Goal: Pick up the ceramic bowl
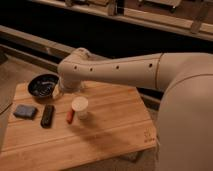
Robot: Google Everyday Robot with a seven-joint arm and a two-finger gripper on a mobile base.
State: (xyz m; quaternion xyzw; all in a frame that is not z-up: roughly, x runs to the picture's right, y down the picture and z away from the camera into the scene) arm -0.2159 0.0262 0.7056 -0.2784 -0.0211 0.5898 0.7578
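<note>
The step in hand is judged to be the approach: the ceramic bowl (43,85) has not been lifted and rests on the wooden surface (115,127), near its far left corner. The bowl is seen upright, dark and glossy, with a paler speckled inside.

The pincer (71,90) is mostly hidden under the rounded end of the arm (115,70), close to the far edge of the surface and just beside the bowl, on the side away from the left edge. Whether it is wide or narrow cannot be told, and nothing can be seen to be held in it. Whether the bowl's rim is touched cannot be told either.

Nearer the middle of the surface a white cup (79,106) is found, with a small red item (70,116) just beside it. A black bar-shaped item (47,115) and a blue-grey pad (25,111) lie toward the left edge, on the near side of the bowl.

For the next move, the pincer would probably need to be carried a little toward the left edge and lowered over the bowl's rim, so that the wall can be gripped. The cup should be kept clear of the arm.
</note>
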